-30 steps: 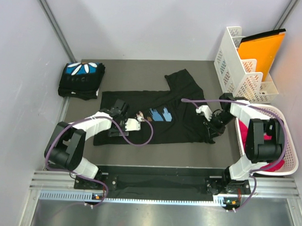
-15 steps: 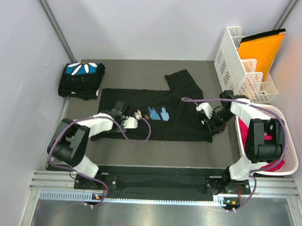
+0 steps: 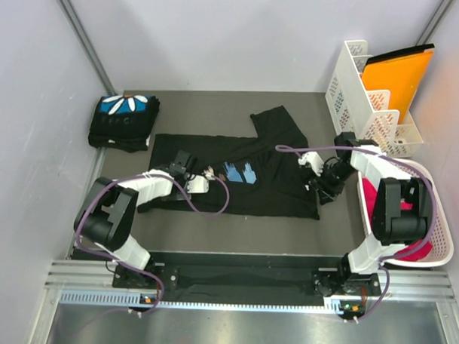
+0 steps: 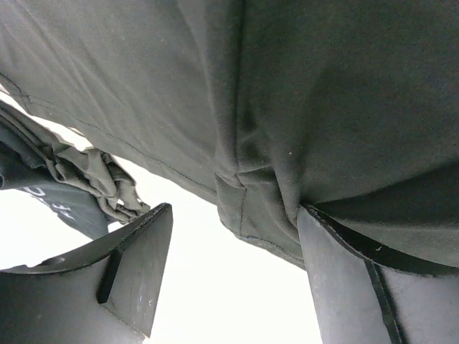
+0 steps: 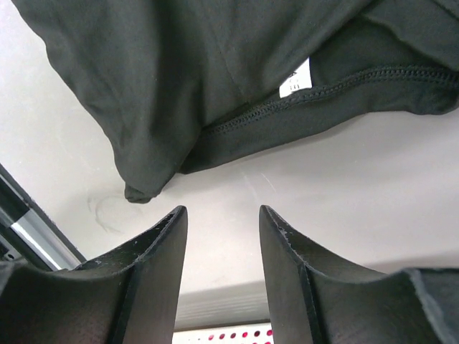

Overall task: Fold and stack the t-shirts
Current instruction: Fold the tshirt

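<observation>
A black t-shirt [image 3: 272,147] lies spread across the middle of the table, its blue brush-stroke print [image 3: 241,172] facing up and one sleeve pointing to the back. A second t-shirt [image 3: 124,121] sits folded at the back left, blue and white petals on top. My left gripper [image 3: 200,184] rests low at the spread shirt's near left part; in the left wrist view it [image 4: 233,215] is open, with bunched cloth [image 4: 258,179] against its right finger. My right gripper [image 3: 314,175] is at the shirt's right edge, open [image 5: 222,211] and empty, with the hem and white label [image 5: 295,79] just beyond its tips.
A white laundry basket [image 3: 439,224] with pink cloth stands at the right edge, close behind the right arm. A white rack [image 3: 360,93] holding an orange folder [image 3: 399,76] stands at the back right. Grey walls close in the left and back.
My right gripper has opened and let go of the shirt's right edge, shifting slightly toward the back. The left gripper has edged back along the shirt.
</observation>
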You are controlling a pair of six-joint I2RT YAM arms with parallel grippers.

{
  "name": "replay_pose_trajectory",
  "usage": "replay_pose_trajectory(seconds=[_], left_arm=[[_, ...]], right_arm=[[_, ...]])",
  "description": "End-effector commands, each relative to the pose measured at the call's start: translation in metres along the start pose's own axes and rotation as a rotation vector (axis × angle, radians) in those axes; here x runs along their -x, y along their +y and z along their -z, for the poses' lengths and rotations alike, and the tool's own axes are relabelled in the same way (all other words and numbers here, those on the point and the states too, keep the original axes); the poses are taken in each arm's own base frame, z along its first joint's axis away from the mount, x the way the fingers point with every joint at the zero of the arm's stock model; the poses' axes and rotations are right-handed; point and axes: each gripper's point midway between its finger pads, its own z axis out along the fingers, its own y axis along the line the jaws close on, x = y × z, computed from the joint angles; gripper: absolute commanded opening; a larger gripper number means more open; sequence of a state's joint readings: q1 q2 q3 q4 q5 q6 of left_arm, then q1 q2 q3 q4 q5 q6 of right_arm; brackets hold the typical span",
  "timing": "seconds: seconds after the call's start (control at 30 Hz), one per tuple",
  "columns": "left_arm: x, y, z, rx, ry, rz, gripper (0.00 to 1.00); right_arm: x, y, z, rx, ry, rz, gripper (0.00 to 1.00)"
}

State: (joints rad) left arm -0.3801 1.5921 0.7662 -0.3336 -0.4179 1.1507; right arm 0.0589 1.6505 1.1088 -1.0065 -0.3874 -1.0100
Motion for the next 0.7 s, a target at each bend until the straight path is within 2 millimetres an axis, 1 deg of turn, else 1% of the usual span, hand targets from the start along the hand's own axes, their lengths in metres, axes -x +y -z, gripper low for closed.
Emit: replay_pose_trajectory(seconds=[0.0,0.03,0.1,0.17,0.2,0.27,0.33,0.43,0.47,0.53,0.57,0.6,0.63,0.67], left_arm=[[0.023,-0.049,-0.011,-0.213,-0.155,0.086,0.77],[0.030,-0.046,-0.006,-0.220,-0.193,0.105,0.78],[0.039,-0.023,0.011,-0.179,-0.252,0.158,0.79],[0.046,-0.012,0.029,-0.172,-0.308,0.184,0.80],[0.050,0.000,0.037,-0.150,-0.331,0.202,0.80],[0.049,0.011,0.051,-0.127,-0.354,0.207,0.80],[0.046,0.016,0.062,-0.108,-0.366,0.173,0.81],[0.041,0.013,0.071,-0.108,-0.372,0.121,0.82],[0.036,0.005,0.071,-0.127,-0.358,0.101,0.82],[0.029,0.004,0.073,-0.103,-0.345,0.071,0.82],[0.023,-0.007,0.069,-0.118,-0.324,0.047,0.82],[0.017,-0.006,0.066,-0.088,-0.303,0.015,0.82],[0.013,-0.005,0.067,-0.058,-0.299,0.008,0.82],[0.007,-0.020,0.060,-0.071,-0.279,-0.015,0.82]], right_arm=[[0.011,-0.003,0.012,-0.034,-0.015,0.060,0.45],[0.012,-0.004,0.013,-0.038,-0.016,0.063,0.45],[0.016,-0.003,0.018,-0.048,-0.021,0.073,0.46],[0.019,-0.002,0.022,-0.060,-0.027,0.084,0.48],[0.021,-0.002,0.024,-0.067,-0.032,0.094,0.49],[0.024,-0.002,0.028,-0.086,-0.041,0.107,0.50],[0.027,-0.001,0.030,-0.094,-0.038,0.121,0.50],[0.035,0.003,0.032,-0.095,-0.034,0.158,0.50],[0.037,0.005,0.034,-0.097,-0.035,0.169,0.51],[0.042,0.015,0.031,-0.088,-0.020,0.220,0.51],[0.043,0.020,0.032,-0.098,-0.017,0.246,0.50],[0.043,0.031,0.024,-0.079,0.007,0.288,0.50],[0.040,0.033,0.022,-0.093,0.032,0.322,0.51],[0.040,0.038,0.021,-0.104,0.039,0.352,0.51]])
